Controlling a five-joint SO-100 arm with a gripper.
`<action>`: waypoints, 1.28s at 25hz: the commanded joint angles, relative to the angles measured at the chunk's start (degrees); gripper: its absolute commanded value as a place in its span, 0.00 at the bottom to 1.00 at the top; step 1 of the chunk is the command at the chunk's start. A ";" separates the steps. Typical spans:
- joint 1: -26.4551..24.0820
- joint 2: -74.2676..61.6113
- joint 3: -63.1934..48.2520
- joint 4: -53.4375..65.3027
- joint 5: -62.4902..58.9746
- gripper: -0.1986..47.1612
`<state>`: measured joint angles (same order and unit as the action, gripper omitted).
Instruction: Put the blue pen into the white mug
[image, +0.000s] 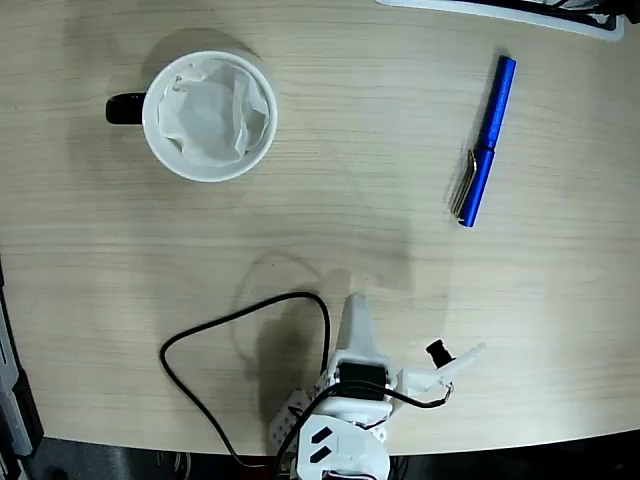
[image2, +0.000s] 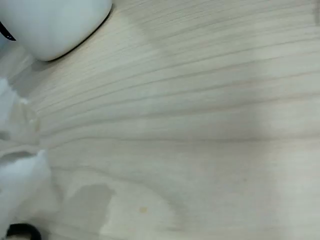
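The blue pen lies flat on the wooden table at the upper right of the fixed view, its silver clip toward the lower end. The white mug stands upright at the upper left, black handle pointing left and crumpled white paper inside. My gripper sits low at the bottom centre, open and holding nothing, far from both. One finger points up the table and the wrist camera's mount sticks out to the right. In the wrist view the white mug's side shows at the top left, and a blurred white finger is at the left edge. The pen does not show there.
A black cable loops over the table left of the arm. The table's front edge runs along the bottom of the fixed view. A white-edged flat object lies at the top right border.
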<state>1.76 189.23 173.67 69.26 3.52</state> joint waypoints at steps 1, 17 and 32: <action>0.88 3.87 -2.81 2.02 1.41 0.00; 0.97 3.87 -2.81 2.02 1.41 0.00; 1.76 0.26 -6.50 1.14 1.05 0.00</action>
<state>2.55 189.23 173.50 69.26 3.52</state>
